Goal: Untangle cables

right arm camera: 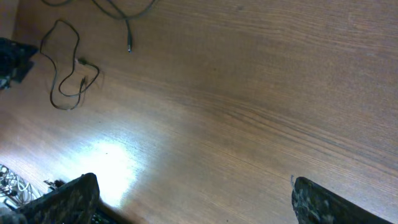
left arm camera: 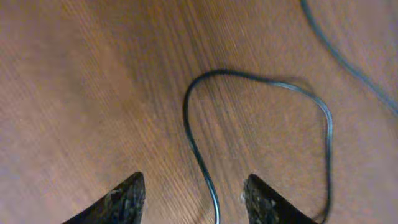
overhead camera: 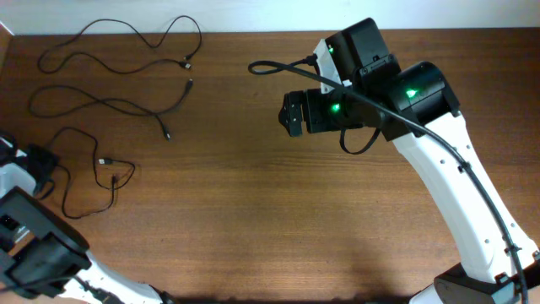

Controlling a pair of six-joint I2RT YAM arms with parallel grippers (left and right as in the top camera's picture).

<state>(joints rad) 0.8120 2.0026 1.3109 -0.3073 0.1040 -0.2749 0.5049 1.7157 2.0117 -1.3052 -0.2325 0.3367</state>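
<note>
While your left end effector (left arm camera: 193, 178) and right end effector (right arm camera: 194, 179) both stand released, you have three cables (overhead camera: 166, 131) on the worktop (overhead camera: 253, 219), one running between the left fingertips (left arm camera: 129, 194).

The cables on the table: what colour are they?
Black. The cables show best in the overhead view, against the brown wooden table.

Left arm (overhead camera: 34, 245) enters at lower left corner, black and white links angled toward left edge. Left gripper (left arm camera: 196, 202) points down, two dark fingertips (left arm camera: 127, 199) spread apart. Right arm (overhead camera: 447, 177) rises from lower right, long white link leaning up and left to black joints lit green. Right gripper (right arm camera: 194, 196) faces left, jaws wide apart.
</note>
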